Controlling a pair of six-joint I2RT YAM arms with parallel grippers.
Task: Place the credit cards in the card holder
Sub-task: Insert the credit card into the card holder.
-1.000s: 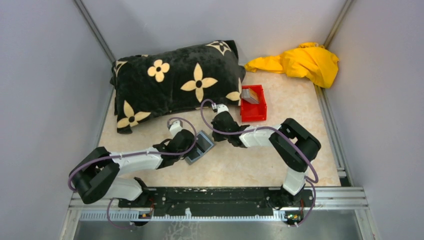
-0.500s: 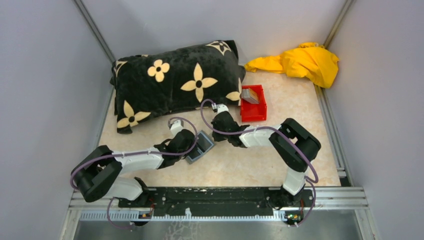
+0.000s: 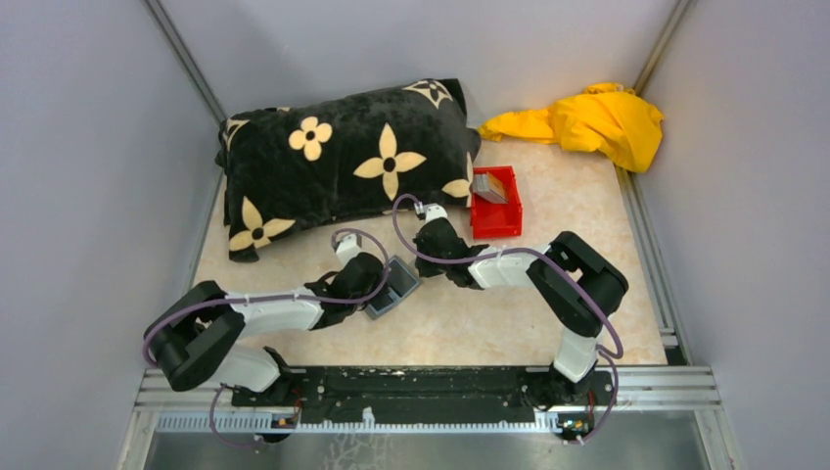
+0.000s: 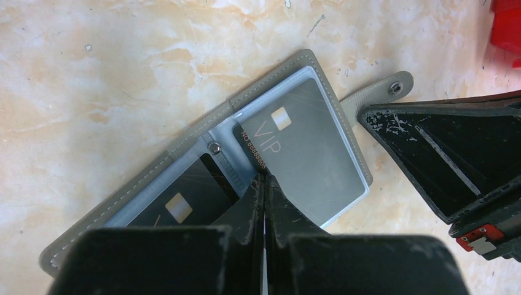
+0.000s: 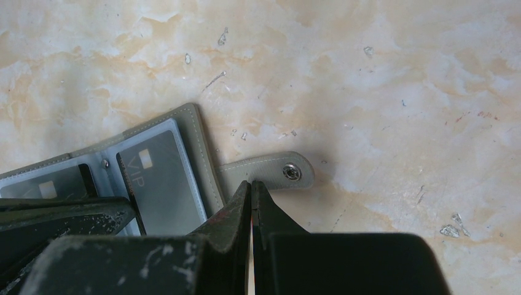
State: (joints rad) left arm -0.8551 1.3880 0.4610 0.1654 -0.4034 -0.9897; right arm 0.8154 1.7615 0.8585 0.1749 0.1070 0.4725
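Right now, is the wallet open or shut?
Open. The wallet lies spread flat, inside up, cards showing in both halves, snap tab unfastened.

The left arm [image 3: 274, 311] has shifted its elbow slightly rightward

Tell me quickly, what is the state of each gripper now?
Left gripper: jaws closed, tips on the open card holder.
Right gripper: jaws closed, tips at the holder's snap strap.
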